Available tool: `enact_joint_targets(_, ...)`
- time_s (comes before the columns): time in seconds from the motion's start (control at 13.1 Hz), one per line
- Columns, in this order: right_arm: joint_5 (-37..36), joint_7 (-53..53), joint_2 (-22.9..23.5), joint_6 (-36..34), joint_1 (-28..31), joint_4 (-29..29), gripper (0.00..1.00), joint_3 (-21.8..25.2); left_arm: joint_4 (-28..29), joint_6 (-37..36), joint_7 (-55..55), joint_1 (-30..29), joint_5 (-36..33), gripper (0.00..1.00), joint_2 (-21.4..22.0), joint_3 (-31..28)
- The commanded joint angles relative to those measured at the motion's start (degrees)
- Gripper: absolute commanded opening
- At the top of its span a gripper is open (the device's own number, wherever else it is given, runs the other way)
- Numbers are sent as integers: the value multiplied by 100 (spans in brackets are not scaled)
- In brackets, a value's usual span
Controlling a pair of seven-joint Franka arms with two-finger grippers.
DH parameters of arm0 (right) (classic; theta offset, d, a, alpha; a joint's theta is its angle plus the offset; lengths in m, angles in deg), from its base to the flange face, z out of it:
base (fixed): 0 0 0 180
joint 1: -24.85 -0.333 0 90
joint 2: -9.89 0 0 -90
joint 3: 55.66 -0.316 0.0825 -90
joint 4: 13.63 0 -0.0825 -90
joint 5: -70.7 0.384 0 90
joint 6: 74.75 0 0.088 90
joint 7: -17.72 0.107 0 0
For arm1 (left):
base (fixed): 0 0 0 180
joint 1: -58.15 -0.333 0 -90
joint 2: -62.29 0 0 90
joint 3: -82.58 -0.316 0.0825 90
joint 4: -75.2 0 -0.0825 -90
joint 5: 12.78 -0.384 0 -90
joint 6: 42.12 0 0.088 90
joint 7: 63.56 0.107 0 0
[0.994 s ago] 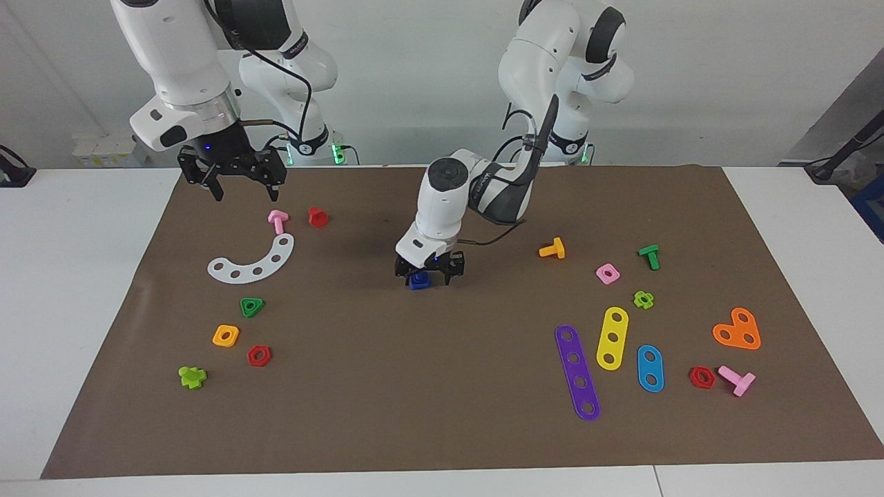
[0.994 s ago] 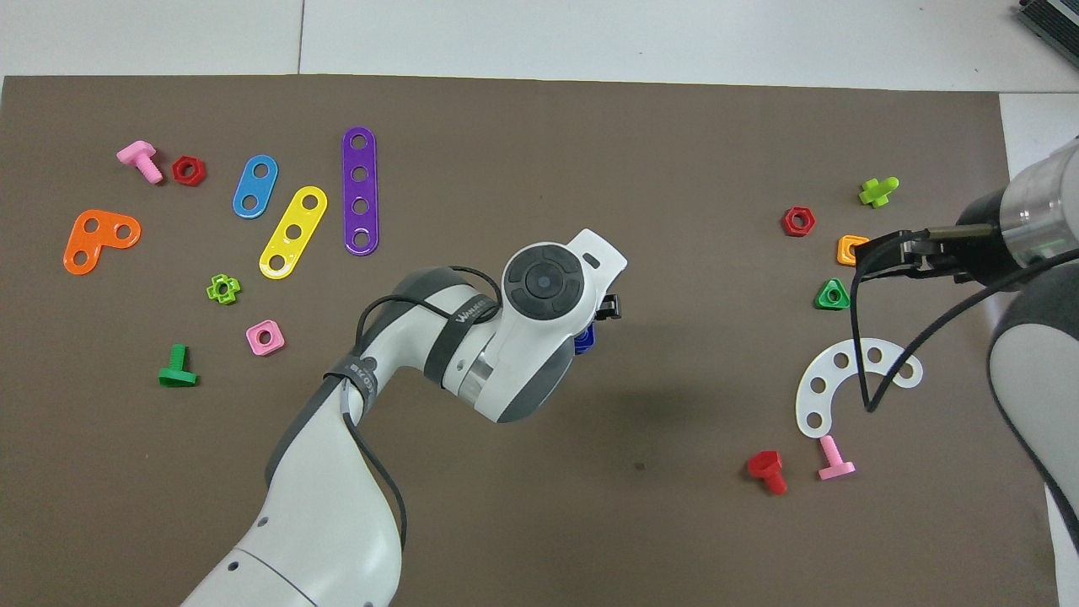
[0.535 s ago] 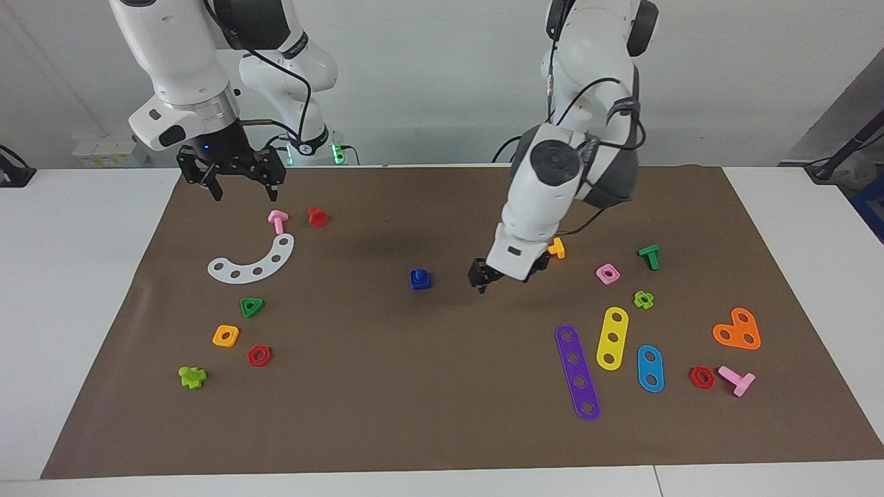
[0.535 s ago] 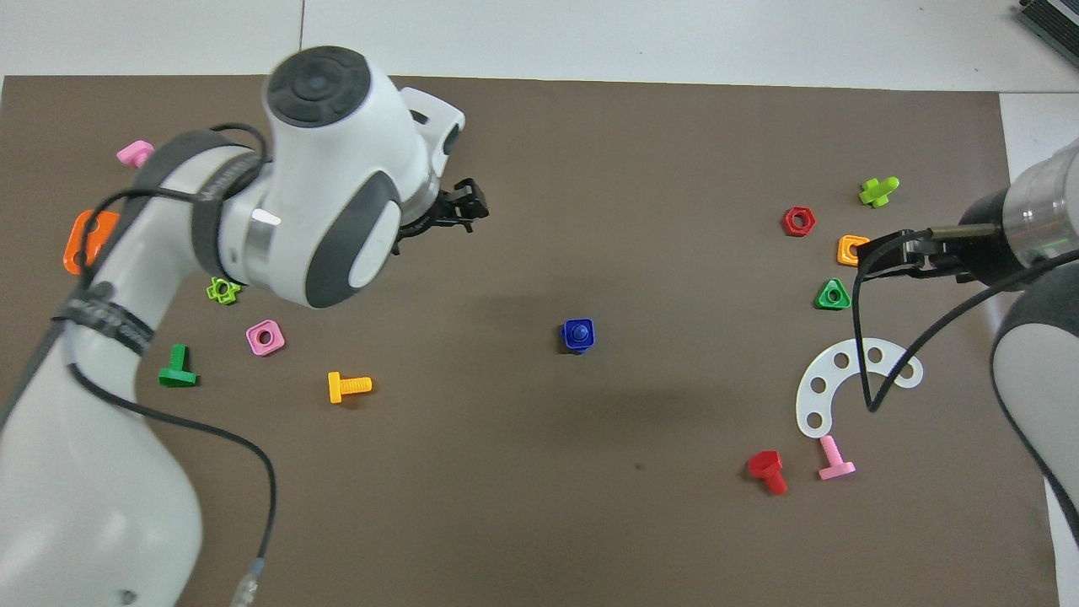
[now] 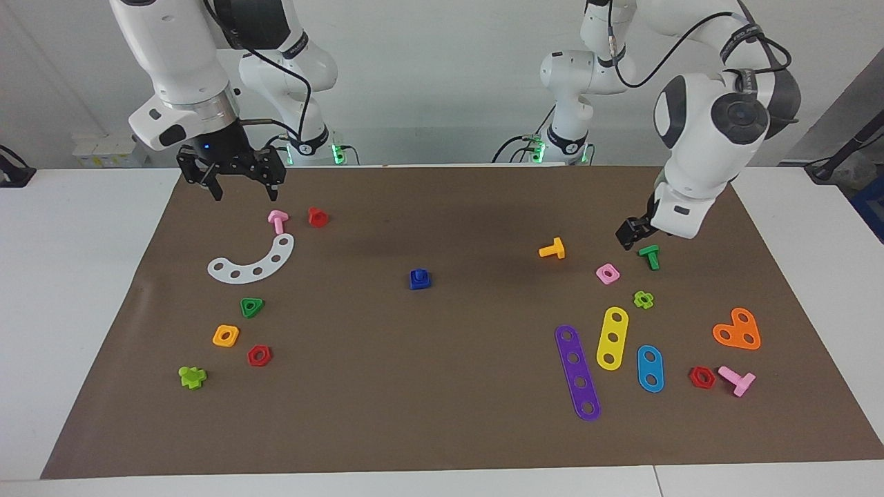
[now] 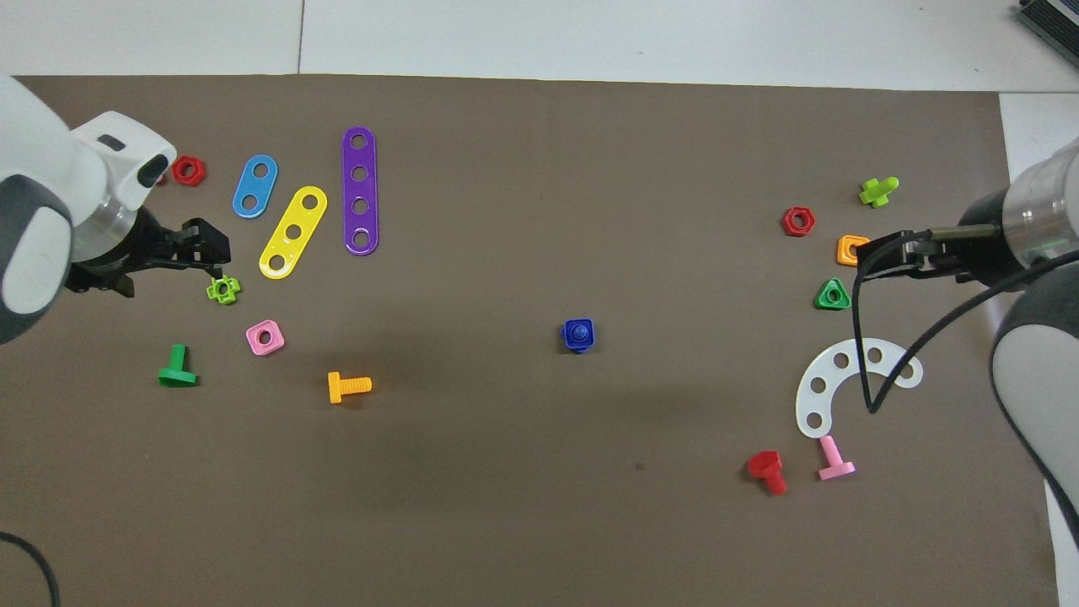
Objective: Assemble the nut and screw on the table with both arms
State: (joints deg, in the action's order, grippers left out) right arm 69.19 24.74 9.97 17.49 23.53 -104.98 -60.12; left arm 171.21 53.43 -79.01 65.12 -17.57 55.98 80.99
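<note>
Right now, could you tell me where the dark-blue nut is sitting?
The nut sits near the middle of the brown mat, fitted on the screw, apart from all other pieces and with neither gripper near it.

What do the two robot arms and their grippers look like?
Both arms are white and rounded, with dark grey joint caps and thin black cables looped along them. The right arm has a silver wrist ring. The left gripper and right gripper are black; the right one shows a small blue light.

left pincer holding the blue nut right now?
No: the nut sits alone mid-mat on the screw, while the left pincer hangs over the lime-green nut.
</note>
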Motion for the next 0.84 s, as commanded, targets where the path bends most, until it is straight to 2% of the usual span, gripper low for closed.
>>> enact_joint_targets(0.0,160,-218,-122,31,62,-111,100,-20,78,78,987,-302,187,100,463,45)
enact_joint_targets(0.23,160,-218,-148,49,44,-128,100,-11,-204,253,1194,-530,890,100,464,45)
enact_joint_targets(0.76,353,-209,-262,181,44,-304,100,-2,-337,158,1361,-531,875,100,525,62)
